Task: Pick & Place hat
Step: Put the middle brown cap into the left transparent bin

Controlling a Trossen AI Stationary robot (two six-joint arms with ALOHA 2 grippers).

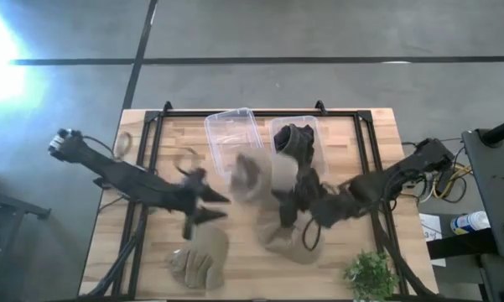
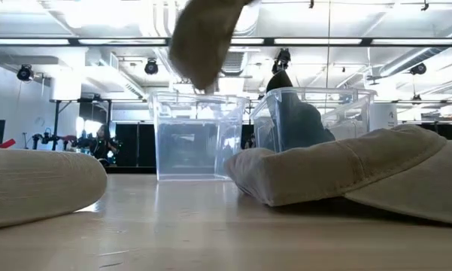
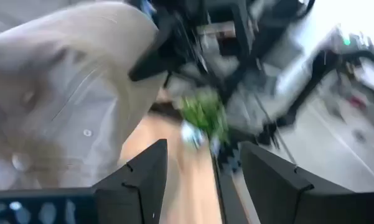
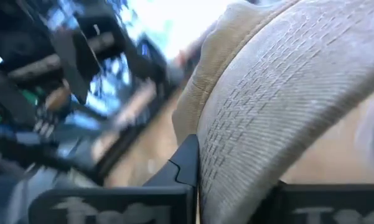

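Observation:
A tan hat (image 1: 253,174) is up in the air near my right gripper (image 1: 295,195), just short of the clear bins. In the low view this hat (image 2: 199,38) hangs high in front of the left bin (image 2: 195,135). My right gripper (image 4: 230,180) is shut on its ribbed cloth. My left gripper (image 1: 210,205) is open beside the hat, on its left, touching nothing. In the left wrist view the left gripper (image 3: 202,162) has the hat (image 3: 56,93) off to one side. The right bin (image 1: 295,138) holds a dark hat (image 1: 298,141). My right gripper pinches the tan hat's ribbed cloth (image 4: 236,155) between its two fingers (image 4: 187,165). Which part of the hat this is cannot be told. The hat is lifted clear of the table.
Two more tan hats lie on the table: one near the near edge (image 1: 200,256), one right of the middle (image 1: 289,239). A small green plant (image 1: 369,273) stands at the near right corner. A black frame (image 1: 151,143) borders the work area.

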